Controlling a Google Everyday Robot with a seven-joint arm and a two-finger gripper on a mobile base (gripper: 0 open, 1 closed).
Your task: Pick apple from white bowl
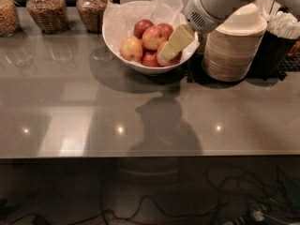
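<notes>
The white bowl (117, 41), lined with crinkled white paper, stands at the back middle of the grey table and holds several apples. The large orange-red apple (176, 58) lies at the bowl's front right, partly hidden behind my gripper. A paler yellow-sided apple (131, 48) lies at the front left, and smaller dark-red apples (143, 27) lie behind. My gripper (163, 58), cream coloured on a white arm, reaches down and to the left from the upper right. Its tip is over the bowl's front right, right at the orange-red apple.
A tall stack of beige disposable bowls (234, 50) stands just right of the white bowl on a black mat. A dark holder (276, 46) is further right. Glass jars (44, 11) line the back left. The table's front edge (140, 154) runs across, with cables below.
</notes>
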